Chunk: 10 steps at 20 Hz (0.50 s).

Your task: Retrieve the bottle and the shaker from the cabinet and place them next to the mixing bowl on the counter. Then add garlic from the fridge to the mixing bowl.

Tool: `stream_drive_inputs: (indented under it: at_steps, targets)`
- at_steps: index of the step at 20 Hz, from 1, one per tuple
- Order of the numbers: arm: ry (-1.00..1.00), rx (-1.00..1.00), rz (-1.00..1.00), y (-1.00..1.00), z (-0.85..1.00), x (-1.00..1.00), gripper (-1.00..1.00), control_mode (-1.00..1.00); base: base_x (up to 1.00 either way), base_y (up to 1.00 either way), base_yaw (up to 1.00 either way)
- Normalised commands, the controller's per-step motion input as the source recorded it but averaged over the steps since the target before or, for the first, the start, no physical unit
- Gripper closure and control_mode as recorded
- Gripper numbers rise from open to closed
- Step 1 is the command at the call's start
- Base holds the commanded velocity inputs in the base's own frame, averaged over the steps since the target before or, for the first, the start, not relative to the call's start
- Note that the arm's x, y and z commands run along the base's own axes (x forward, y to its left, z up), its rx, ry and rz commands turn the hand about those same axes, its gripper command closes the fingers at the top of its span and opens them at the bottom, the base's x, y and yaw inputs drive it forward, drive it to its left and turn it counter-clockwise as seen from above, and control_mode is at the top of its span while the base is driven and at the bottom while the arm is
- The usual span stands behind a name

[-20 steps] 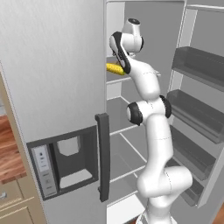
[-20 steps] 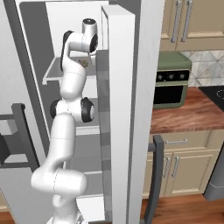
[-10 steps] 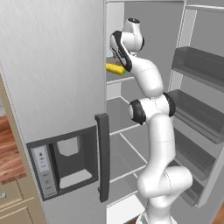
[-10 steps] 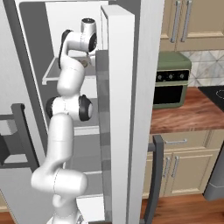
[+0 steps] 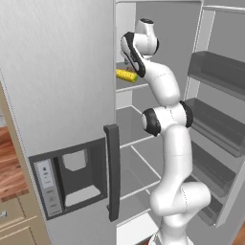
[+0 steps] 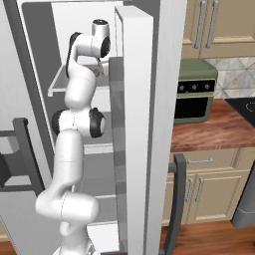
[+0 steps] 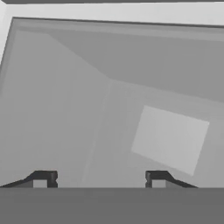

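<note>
Inside the tall grey-silver fridge, by an upper white shelf's front edge, the two-finger gripper hangs spread and empty; a yellow corn cob lies there; garlic, unseen, likely light, papery, best pinched across its bulb.

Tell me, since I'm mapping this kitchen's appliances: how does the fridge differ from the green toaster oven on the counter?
The fridge is tall, grey-silver and floor-standing; the toaster oven is small, olive green and sits on the counter. The fridge stands open, with the arm reaching onto an upper shelf near a yellow corn cob; the toaster oven's dark door is closed. The fridge has long black vertical handles; the oven has small knobs. Both are boxy appliances.
</note>
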Motion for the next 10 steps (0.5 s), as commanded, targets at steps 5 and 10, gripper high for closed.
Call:
stream_drive_inputs:
  at_steps: [5, 10]
  targets:
    - [0.1, 0.0, 0.0, 0.02, 0.42, -0.02, -1.0, -1.0, 0.0, 0.0, 0.0]
    - [0.1, 0.0, 0.0, 0.0, 0.1, -0.1, -1.0, -1.0, 0.0, 0.0, 0.0]
